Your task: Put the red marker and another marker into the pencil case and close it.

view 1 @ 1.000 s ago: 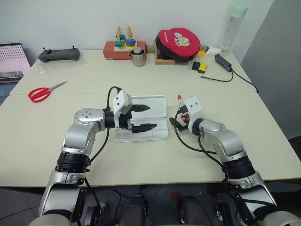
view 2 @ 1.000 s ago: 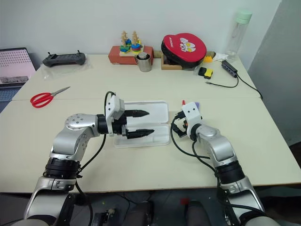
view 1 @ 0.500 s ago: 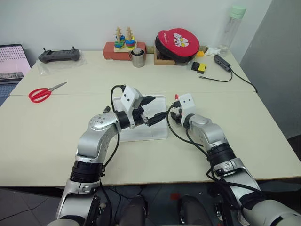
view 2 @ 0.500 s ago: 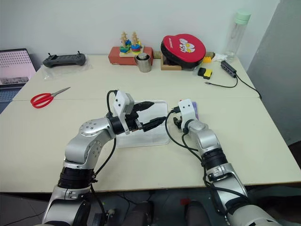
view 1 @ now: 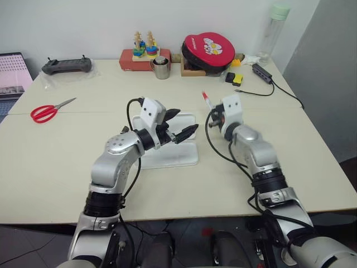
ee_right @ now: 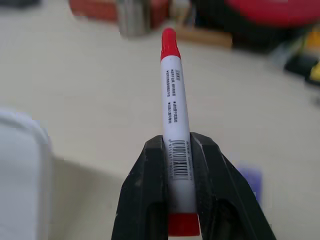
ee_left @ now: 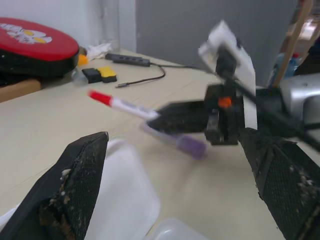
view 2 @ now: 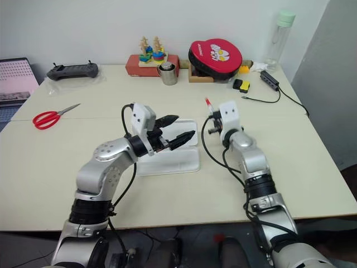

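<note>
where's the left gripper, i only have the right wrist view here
Observer: The left gripper hovers above the pencil case, its fingers spread wide and holding nothing.
Operator: is the case open
Observer: Yes, its lid lies folded back flat on the table, on the far side.
Operator: and the purple marker
Observer: The purple marker lies on the table beside the case. It sits under the right gripper, which is raised clear of the table with the red marker.
</note>
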Robot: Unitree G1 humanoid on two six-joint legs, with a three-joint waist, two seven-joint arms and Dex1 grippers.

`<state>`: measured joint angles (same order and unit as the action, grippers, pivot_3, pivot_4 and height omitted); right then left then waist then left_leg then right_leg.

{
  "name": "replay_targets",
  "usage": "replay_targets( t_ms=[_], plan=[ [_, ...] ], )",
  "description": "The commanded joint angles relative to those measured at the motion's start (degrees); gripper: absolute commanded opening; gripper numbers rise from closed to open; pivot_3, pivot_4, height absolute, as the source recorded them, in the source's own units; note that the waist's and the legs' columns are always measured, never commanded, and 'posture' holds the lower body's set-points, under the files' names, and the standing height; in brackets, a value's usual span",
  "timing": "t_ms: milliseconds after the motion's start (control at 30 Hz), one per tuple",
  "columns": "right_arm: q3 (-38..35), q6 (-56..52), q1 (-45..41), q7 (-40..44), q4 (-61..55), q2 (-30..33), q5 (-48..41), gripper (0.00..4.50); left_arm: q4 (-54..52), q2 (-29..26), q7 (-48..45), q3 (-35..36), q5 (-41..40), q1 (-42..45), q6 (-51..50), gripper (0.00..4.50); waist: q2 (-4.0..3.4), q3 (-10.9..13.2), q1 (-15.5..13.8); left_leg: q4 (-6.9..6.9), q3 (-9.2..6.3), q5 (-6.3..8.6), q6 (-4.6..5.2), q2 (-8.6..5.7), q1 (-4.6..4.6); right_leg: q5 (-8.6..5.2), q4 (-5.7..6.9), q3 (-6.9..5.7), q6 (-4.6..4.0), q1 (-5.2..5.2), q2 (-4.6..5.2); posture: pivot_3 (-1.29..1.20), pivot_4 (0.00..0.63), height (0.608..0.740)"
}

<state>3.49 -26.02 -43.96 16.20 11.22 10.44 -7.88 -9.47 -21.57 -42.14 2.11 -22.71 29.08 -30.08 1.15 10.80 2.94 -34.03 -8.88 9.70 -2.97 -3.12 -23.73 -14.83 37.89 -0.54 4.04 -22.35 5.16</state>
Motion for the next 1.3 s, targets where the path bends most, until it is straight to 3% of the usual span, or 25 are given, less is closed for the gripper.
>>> replay_targets(
  t_ms=[33,133,300,433,700,767,1033,1200,1233,1300],
  plan=[
    [3.77,0.69,-1.31,15.89,-11.25,3.24,-6.19,0.33,-6.14,-5.66,-1.40,8.13,-4.62,-6.58,-1.54,4.50,-0.01,0.00,0.83,0.07,0.06,0.01,0.01,0.06,0.07,-0.01,-0.03,0.06,0.00,0.00,-0.03,0.00,0.150,0.740],
    [8.92,1.87,-2.29,23.54,-12.26,5.42,-5.33,0.33,-8.90,-8.05,-1.67,13.60,-8.23,-13.34,-2.35,4.50,-0.02,0.01,1.30,0.11,0.11,0.02,0.02,0.20,0.10,-0.05,-0.07,0.06,-0.05,0.01,-0.12,0.00,0.150,0.740],
    [19.75,12.03,-5.49,31.98,0.02,7.18,4.05,0.33,-9.17,-9.29,-2.99,18.08,-8.44,-25.60,1.17,4.50,-0.02,0.01,1.11,0.14,0.32,0.03,0.01,0.57,0.23,-0.11,-0.13,-0.03,-0.17,0.05,-0.26,0.00,0.150,0.740],
    [24.16,20.01,-8.63,35.22,11.01,5.23,8.82,0.33,-11.16,-8.52,-1.71,18.44,-10.54,-28.40,1.28,4.50,-0.02,0.01,-0.29,0.13,0.37,0.01,-0.01,0.65,0.29,-0.17,-0.11,-0.04,-0.53,0.05,-0.31,0.00,0.150,0.740],
    [25.05,28.21,-11.92,39.60,25.47,1.14,12.23,0.33,-13.97,-7.94,1.43,18.64,-11.23,-30.31,1.81,4.50,-0.01,0.01,-1.06,0.12,0.51,0.00,-0.04,0.70,0.29,-0.06,-0.12,0.00,-0.49,0.06,-0.34,0.00,0.150,0.740],
    [24.18,28.73,-12.36,39.34,27.13,0.66,12.48,1.04,-14.58,-7.92,2.10,18.83,-11.84,-30.54,1.74,4.50,-0.01,0.01,-1.06,0.14,0.54,0.01,-0.05,0.72,0.29,-0.03,-0.12,0.00,-0.44,0.05,-0.35,0.00,0.150,0.740],
    [20.34,28.98,-12.64,39.15,27.33,0.34,11.55,2.94,-14.72,-8.36,2.88,17.24,-12.79,-29.05,1.59,4.50,-0.02,0.02,-1.05,0.22,0.55,0.05,-0.10,0.83,0.29,-0.07,-0.12,0.01,-0.49,0.02,-0.48,0.00,0.150,0.740],
    [7.37,12.56,-6.83,39.30,8.39,3.36,-2.41,3.97,-14.77,-6.93,3.58,10.27,-11.45,-21.64,0.78,4.50,-0.03,0.03,-1.94,0.20,0.45,0.05,-0.10,0.81,0.24,-0.05,-0.13,-0.02,-0.47,0.04,-0.49,0.00,0.150,0.740],
    [5.33,9.22,-5.36,37.37,5.04,4.03,-3.55,4.37,-14.40,-6.75,3.73,8.82,-10.72,-20.46,0.71,4.50,-0.03,0.03,-2.00,0.11,0.39,0.04,-0.10,0.79,0.17,-0.02,-0.14,-0.05,-0.42,0.06,-0.49,0.00,0.150,0.740],
    [1.09,3.39,-2.95,30.26,1.10,5.38,-2.92,4.44,-12.46,-5.73,3.87,5.38,-9.29,-17.47,0.88,4.50,-0.01,0.01,-1.90,0.11,0.45,0.05,-0.10,0.78,0.17,0.00,-0.17,0.02,-0.39,0.07,-0.49,0.00,0.150,0.740]
  ],
)
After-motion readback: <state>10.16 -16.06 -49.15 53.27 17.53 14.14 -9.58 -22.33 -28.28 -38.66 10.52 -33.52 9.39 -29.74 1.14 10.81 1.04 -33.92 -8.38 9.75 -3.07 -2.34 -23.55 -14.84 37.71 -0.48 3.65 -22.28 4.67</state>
